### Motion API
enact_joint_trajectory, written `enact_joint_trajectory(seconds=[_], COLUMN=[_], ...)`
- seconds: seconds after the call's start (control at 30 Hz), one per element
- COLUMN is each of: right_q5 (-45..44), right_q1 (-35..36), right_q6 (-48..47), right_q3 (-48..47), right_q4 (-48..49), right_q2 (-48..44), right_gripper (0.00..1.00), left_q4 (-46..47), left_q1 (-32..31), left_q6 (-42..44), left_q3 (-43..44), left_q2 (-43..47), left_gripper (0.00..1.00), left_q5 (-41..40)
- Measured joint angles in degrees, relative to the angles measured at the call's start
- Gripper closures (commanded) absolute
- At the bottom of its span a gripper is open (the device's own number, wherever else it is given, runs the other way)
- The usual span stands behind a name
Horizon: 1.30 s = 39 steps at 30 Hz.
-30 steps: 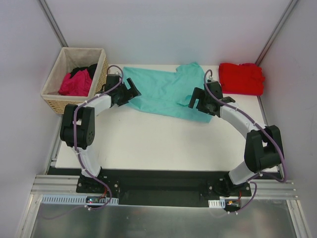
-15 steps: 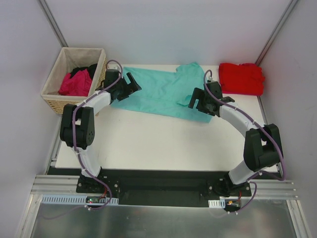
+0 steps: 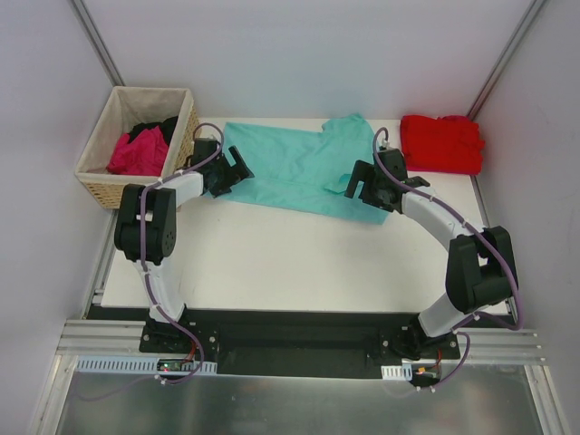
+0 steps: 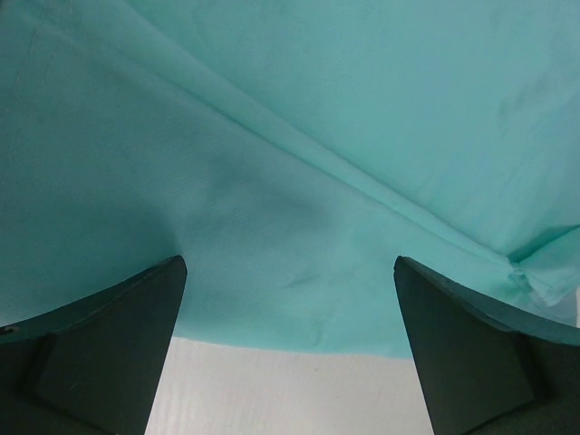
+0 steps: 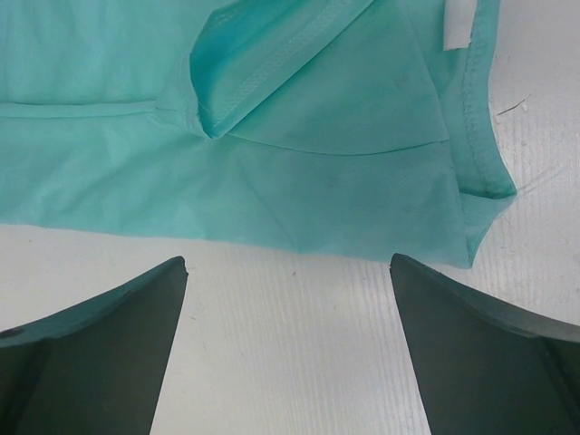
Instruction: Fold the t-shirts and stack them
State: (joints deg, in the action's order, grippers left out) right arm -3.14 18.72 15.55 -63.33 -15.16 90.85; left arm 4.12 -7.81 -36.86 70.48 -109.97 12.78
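Observation:
A teal t-shirt (image 3: 294, 168) lies spread across the back of the white table (image 3: 290, 258). My left gripper (image 3: 236, 169) hovers open over its near left hem. In the left wrist view the left gripper (image 4: 288, 263) frames teal cloth (image 4: 317, 136) and a strip of table, and holds nothing. My right gripper (image 3: 366, 189) stands open at the shirt's near right edge. In the right wrist view the right gripper (image 5: 288, 261) has bare table between its fingers, with the shirt's hem (image 5: 317, 181) and white label (image 5: 459, 27) just beyond. A folded red t-shirt (image 3: 442, 143) lies at the back right.
A woven basket (image 3: 101, 177) stands off the table's back left corner, holding magenta (image 3: 138, 154) and black (image 3: 165, 127) shirts. White walls close in the sides and back. Both arm bases sit on the black rail (image 3: 290, 340) at the near edge.
My left arm has shifted, its elbow drawing in toward the table. Its gripper stays open over the shirt's left hem. The right arm has not moved.

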Motion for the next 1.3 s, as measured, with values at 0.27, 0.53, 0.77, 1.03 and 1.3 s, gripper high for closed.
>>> enact_joint_trajectory(seconds=[0.27, 0.53, 0.77, 1.03, 1.3], right_q5=[-0.02, -0.02, -0.09, -0.63, -1.38], right_q1=[-0.11, -0.11, -0.11, -0.11, 0.17], right_q6=[0.00, 0.00, 0.02, 0.09, 0.26], right_q3=[0.00, 0.00, 0.48, 4.92, 9.42], right_q4=[-0.02, -0.04, -0.09, -1.05, -2.10], right_q2=[0.00, -0.15, -2.47, -7.67, -14.73], right_gripper=[0.00, 0.00, 0.01, 0.01, 0.01], left_q4=[5.35, 9.49, 11.06, 11.04, 10.16], left_q1=[-0.02, -2.99, -7.61, -10.40, -12.22], left_q6=[-0.46, -0.66, -2.03, -3.26, -4.57], left_q3=[-5.20, -8.90, -16.59, -25.51, -35.76], left_q2=[0.44, 2.12, 7.91, 15.89, 26.60], left_gripper=[0.01, 0.01, 0.01, 0.01, 0.01], left_q5=[-0.31, -1.51, -1.95, -3.04, -4.98])
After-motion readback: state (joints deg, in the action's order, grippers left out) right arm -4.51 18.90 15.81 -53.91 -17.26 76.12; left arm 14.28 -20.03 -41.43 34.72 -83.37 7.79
